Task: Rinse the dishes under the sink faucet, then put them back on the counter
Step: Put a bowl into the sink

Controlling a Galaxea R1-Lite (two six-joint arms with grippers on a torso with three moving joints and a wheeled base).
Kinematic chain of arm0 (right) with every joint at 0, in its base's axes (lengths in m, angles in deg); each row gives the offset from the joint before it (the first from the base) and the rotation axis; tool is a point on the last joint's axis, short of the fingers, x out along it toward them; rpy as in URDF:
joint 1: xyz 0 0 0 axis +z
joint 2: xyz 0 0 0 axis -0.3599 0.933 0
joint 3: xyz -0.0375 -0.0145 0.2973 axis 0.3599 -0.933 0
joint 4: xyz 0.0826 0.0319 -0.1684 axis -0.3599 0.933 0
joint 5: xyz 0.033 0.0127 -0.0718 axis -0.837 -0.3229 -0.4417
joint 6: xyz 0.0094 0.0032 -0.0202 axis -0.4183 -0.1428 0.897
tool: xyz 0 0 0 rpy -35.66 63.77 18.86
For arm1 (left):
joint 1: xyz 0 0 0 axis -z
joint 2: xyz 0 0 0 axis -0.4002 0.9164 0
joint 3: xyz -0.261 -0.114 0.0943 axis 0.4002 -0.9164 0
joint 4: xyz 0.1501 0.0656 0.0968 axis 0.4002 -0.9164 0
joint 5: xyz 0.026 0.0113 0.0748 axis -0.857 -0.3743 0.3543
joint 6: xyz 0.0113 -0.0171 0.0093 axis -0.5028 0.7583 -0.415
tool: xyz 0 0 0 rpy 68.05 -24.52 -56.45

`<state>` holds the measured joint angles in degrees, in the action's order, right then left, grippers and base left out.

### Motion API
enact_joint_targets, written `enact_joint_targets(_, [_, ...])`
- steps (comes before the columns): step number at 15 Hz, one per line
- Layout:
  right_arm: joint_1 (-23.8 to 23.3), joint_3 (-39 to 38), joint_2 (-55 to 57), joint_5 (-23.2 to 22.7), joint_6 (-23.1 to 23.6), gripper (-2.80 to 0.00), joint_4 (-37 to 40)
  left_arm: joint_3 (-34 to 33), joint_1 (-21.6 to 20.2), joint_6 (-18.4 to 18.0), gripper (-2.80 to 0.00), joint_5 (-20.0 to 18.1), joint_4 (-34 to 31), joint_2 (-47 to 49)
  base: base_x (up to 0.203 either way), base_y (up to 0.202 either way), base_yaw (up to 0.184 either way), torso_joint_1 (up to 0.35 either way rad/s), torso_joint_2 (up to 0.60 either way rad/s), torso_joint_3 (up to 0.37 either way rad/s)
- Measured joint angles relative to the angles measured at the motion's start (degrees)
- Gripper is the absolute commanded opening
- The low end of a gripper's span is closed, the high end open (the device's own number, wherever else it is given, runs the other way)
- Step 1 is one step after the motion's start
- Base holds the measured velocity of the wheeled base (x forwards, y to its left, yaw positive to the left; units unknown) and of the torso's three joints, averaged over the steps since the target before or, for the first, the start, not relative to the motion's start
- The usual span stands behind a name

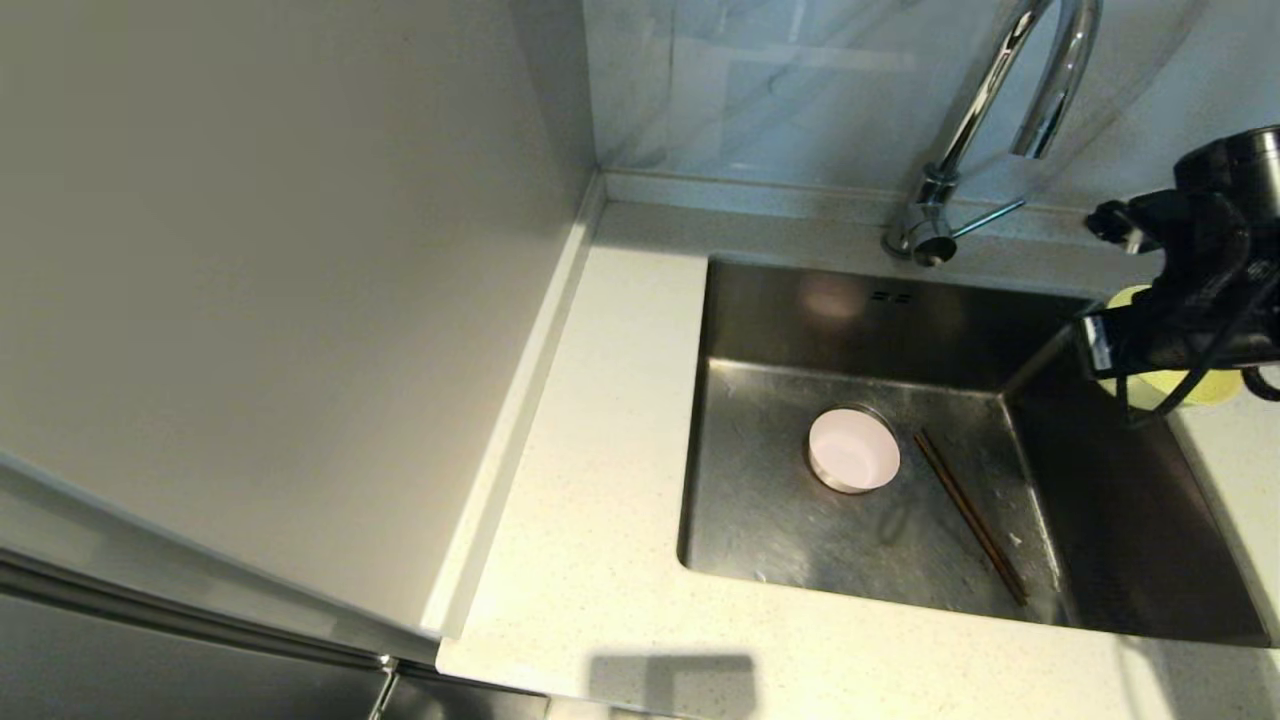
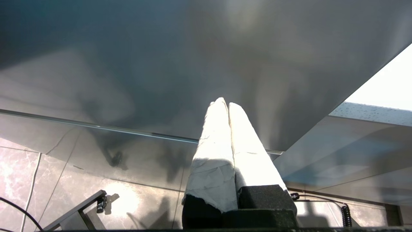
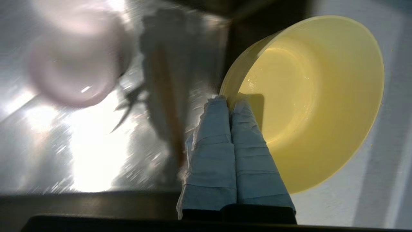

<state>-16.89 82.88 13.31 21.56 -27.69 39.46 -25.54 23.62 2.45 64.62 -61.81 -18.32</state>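
Right wrist view shows the right gripper (image 3: 230,101) pinching the rim of the yellow-green bowl (image 3: 322,96), held at the right edge of the sink (image 1: 760,500). Inside the basin lie the pink bowl (image 1: 853,450) and the chopsticks (image 1: 970,515) (just beside it). The left gripper (image 2: 224,104), fingers pressed together, hangs parked below counter level.

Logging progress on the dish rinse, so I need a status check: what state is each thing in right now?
yellow-green bowl: rim pinched by right gripper, at the sink's right edge.
pink bowl: upright on the sink floor.
chopsticks: lying flat in sink.
faucet: no water visible.
left gripper: shut, empty, parked.
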Motion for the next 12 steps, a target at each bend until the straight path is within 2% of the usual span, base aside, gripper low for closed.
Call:
enact_joint_targets(2, [8.2, -3.3, -1.1, 4.3, -2.4, -2.80, -0.3, 0.0, 0.0, 0.0, -2.80, 0.0, 0.0, 0.0, 0.000, 0.000, 0.000, 0.000, 0.00, 0.000])
enact_joint_targets(5, [18.4, -7.1, 0.9, 11.5, -8.9, -2.80, -0.7, 0.0, 0.0, 0.0, -2.80, 0.0, 0.0, 0.0, 0.000, 0.000, 0.000, 0.000, 0.00, 0.000])
enact_joint_targets(8, [22.9, -9.7, 5.3, 15.2, -13.0, -2.80, -4.6, 0.0, 0.0, 0.0, -2.80, 0.0, 0.0, 0.0, 0.000, 0.000, 0.000, 0.000, 0.00, 0.000])
enact_joint_targets(12, [24.9, -14.4, 12.4, 17.7, -16.2, -2.80, -12.6, 0.0, 0.0, 0.0, -2.80, 0.0, 0.0, 0.0, 0.000, 0.000, 0.000, 0.000, 0.00, 0.000])
